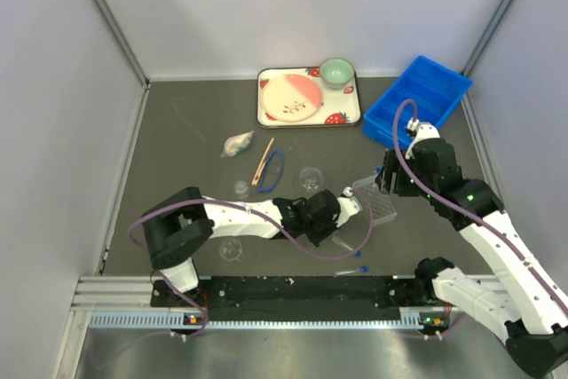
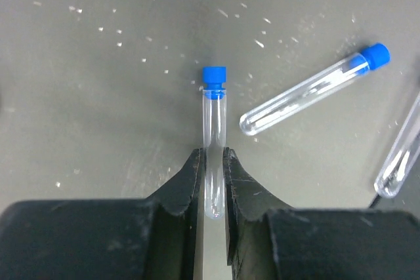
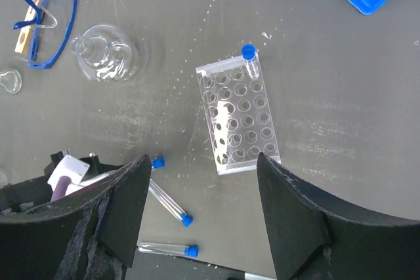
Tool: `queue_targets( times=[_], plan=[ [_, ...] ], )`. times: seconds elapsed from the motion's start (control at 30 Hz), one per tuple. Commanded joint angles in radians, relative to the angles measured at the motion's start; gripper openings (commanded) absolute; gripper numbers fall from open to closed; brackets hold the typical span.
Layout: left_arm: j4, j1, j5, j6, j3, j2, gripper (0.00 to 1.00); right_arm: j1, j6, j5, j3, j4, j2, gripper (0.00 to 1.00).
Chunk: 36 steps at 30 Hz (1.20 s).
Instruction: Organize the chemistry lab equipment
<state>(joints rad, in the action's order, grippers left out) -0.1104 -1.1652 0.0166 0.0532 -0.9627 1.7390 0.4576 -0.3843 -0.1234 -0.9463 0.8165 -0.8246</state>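
My left gripper (image 2: pixel 211 157) is shut on the round end of a clear blue-capped tube (image 2: pixel 214 106), its cap pointing away; in the top view this gripper (image 1: pixel 348 206) sits just left of the clear tube rack (image 1: pixel 378 201). Two more tubes (image 2: pixel 312 90) (image 2: pixel 398 157) lie on the table to its right. My right gripper (image 3: pixel 202 162) is open and empty, hovering above the rack (image 3: pixel 237 115), which holds one capped tube (image 3: pixel 250 58) in a far corner hole. Two loose tubes (image 3: pixel 167 201) (image 3: pixel 167 248) lie near the rack's left.
A glass flask (image 3: pixel 105 60), a blue ring (image 3: pixel 56 24) and a wooden stick (image 3: pixel 33 21) lie left of the rack. Small beakers (image 1: pixel 241 188) (image 1: pixel 231 250) stand by the left arm. A blue bin (image 1: pixel 417 99) and strawberry-print tray (image 1: pixel 266 108) are at the back.
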Motion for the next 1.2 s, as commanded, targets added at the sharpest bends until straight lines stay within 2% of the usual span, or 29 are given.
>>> queue_targets(
  times=[0.0,0.17,0.33,0.5,0.6,0.73,0.93,1.17],
  plan=[
    [-0.097,0.012,-0.001,-0.009,-0.019,-0.131,0.00,0.012,0.028,0.022,-0.086,-0.004,-0.014,0.66],
    [-0.184,0.033,-0.047,-0.012,-0.041,-0.291,0.00,0.012,0.047,0.096,-0.123,-0.002,-0.036,0.66],
    [-0.213,0.059,-0.128,0.031,-0.031,-0.456,0.00,0.013,0.044,0.338,-0.123,-0.069,-0.047,0.66],
    [-0.183,0.114,-0.323,0.109,0.002,-0.588,0.00,0.019,0.016,0.600,-0.115,-0.157,-0.047,0.66],
    [-0.132,0.147,-0.421,0.158,0.041,-0.671,0.00,0.058,-0.004,0.691,-0.121,-0.198,-0.067,0.66],
    [-0.069,0.185,-0.513,0.218,0.081,-0.762,0.00,0.151,-0.034,0.729,-0.120,-0.272,-0.097,0.66],
    [0.014,0.213,-0.615,0.310,0.122,-0.835,0.00,0.208,-0.105,0.794,-0.085,-0.395,-0.117,0.65],
    [0.071,0.248,-0.656,0.356,0.166,-0.877,0.00,0.274,-0.153,0.812,-0.069,-0.459,-0.110,0.64]
  ],
)
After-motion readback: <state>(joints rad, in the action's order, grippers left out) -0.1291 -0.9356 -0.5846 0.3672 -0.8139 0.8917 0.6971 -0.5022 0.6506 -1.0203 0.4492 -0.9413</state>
